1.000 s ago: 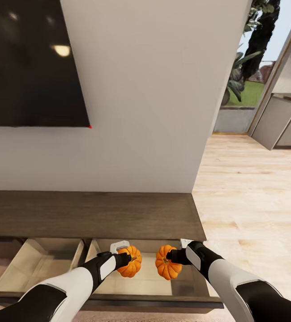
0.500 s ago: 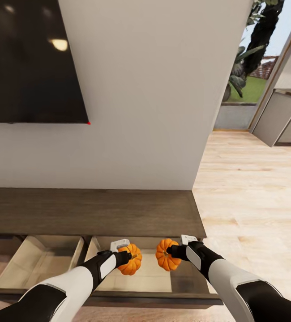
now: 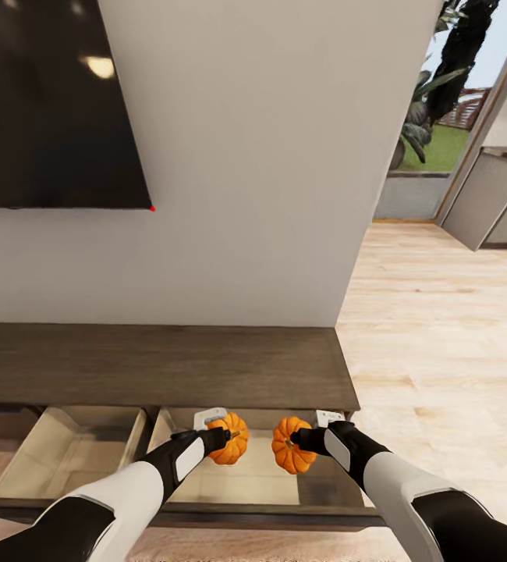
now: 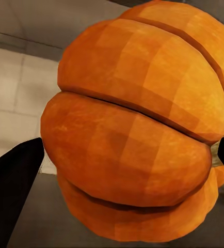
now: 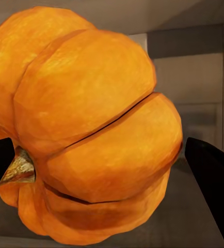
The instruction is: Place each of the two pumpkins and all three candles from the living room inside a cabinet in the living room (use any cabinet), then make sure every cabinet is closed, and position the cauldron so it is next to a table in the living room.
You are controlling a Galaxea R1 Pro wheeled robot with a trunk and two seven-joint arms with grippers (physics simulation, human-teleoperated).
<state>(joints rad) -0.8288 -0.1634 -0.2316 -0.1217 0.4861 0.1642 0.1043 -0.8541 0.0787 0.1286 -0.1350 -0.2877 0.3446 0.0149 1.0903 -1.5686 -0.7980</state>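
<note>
Both arms reach forward and down over the cabinet's (image 3: 160, 367) open drawer (image 3: 242, 484); the left gripper (image 3: 221, 439) is clamped on one pumpkin (image 3: 232, 439), the right gripper (image 3: 299, 441) on the other pumpkin (image 3: 291, 456), and both hang side by side just above the drawer, slightly apart. A second open drawer (image 3: 66, 453) sits left of it. Above are the white wall (image 3: 246, 195) and a dark TV (image 3: 51, 109), with wood floor (image 3: 441, 351) to the right.

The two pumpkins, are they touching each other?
Apart. The head view shows a strip of drawer floor between the left pumpkin and the right pumpkin.
</note>
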